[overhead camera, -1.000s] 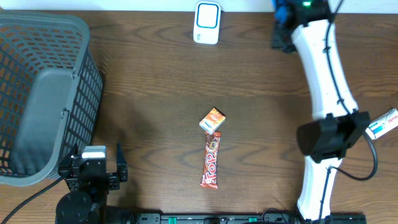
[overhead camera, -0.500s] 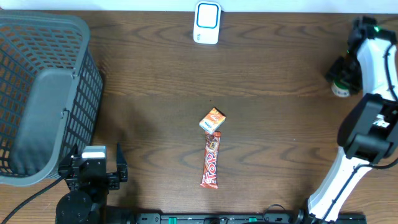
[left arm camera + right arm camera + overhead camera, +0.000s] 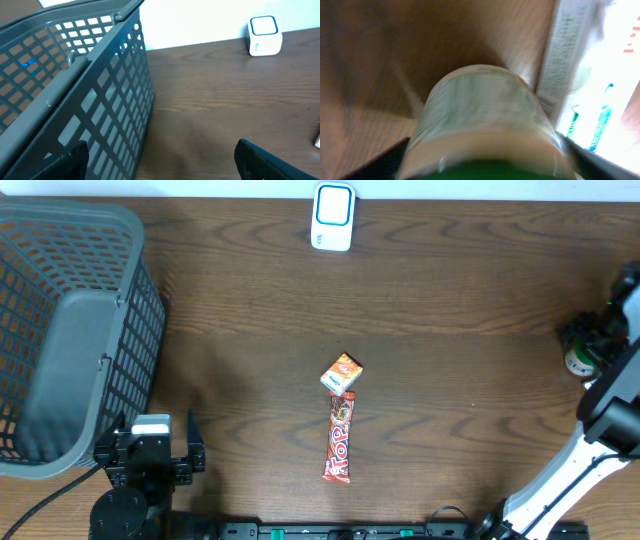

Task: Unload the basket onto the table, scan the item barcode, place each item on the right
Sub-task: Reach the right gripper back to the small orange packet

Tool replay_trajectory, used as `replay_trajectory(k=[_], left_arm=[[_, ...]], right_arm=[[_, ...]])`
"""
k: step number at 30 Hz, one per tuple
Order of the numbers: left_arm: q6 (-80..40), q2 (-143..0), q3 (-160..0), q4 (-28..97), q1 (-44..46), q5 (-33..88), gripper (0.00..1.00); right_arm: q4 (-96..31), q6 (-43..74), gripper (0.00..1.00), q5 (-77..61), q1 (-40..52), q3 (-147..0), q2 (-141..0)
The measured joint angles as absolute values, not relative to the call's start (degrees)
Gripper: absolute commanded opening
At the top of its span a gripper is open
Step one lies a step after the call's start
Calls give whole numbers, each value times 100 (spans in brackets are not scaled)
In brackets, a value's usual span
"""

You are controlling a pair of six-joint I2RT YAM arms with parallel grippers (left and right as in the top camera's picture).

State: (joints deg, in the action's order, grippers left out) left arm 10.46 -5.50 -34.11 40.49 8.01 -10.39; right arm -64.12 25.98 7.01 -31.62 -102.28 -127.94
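Observation:
The item is a pale jar with a green lid [image 3: 485,115], blurred and filling the right wrist view between my right gripper's [image 3: 485,167] dark fingers [image 3: 385,162]. Whether the pads press on it does not show, and I see no barcode. In the overhead view the jar [image 3: 577,362] is at the table's right edge under the right gripper [image 3: 590,345]. The white and blue scanner [image 3: 333,216] stands at the far middle edge, also seen from the left wrist [image 3: 263,35]. My left gripper [image 3: 150,455] is open by the basket, its jaws [image 3: 160,162] wide apart with nothing between them.
A grey mesh basket [image 3: 70,330] fills the left side, close to the left gripper [image 3: 75,85]. A small orange box [image 3: 342,374] and a red candy bar [image 3: 340,438] lie at the table's middle. A white printed package [image 3: 580,70] lies right beside the jar.
The right arm has swung from the far edge, right of the middle, over to the right edge, bringing the jar with it. The left arm has not moved.

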Motion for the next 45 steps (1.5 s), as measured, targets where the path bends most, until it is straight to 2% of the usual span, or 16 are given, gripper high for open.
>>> replay_trajectory(k=[4, 7, 11, 14, 20, 26, 29, 30, 34, 35, 41, 45], left_arm=[[1046, -550, -3411, 4051, 801, -1039, 92], [1046, -550, -3411, 4047, 801, -1039, 92], [1048, -550, -3411, 4047, 801, -1037, 92], [1046, -550, -3411, 4049, 801, -1039, 92], [1046, -550, -3411, 4047, 801, -1041, 92], [1046, -550, -3411, 4049, 801, -1041, 92], [1046, -550, -3411, 4049, 801, -1041, 92], [1046, -550, -3411, 4049, 801, -1041, 92], [1046, -550, -3411, 4049, 801, -1039, 92], [1046, -550, -3411, 4049, 801, -1039, 92], [1046, -550, -3411, 4049, 801, -1039, 92], [1046, -550, -3411, 4049, 801, -1039, 92]], right_arm=[[-6914, 2421, 99, -121, -3380, -10851, -12805], [-7616, 2351, 99, -609, -3389, -11889, -12809], [-8466, 2318, 99, -1208, -3229, -13504, -12717], [-8853, 2244, 99, -1761, -2902, -14105, -12477], [-9286, 1437, 99, -2451, -1376, -14261, -12158], [-9247, -128, 99, -2488, 659, -13476, -12202], [-9124, -388, 99, -2495, 1448, -13085, -12221], [-9056, -395, 96, -2493, 1649, -12954, -12221], [-8560, -137, 57, -2464, 2244, -12359, -12217], [-8331, -14, 51, -2425, 2381, -12149, -12219], [-6965, 1015, 27, -2001, 3144, -10853, -12221], [-6254, 1424, 22, -1859, 3559, -10202, -12228]])
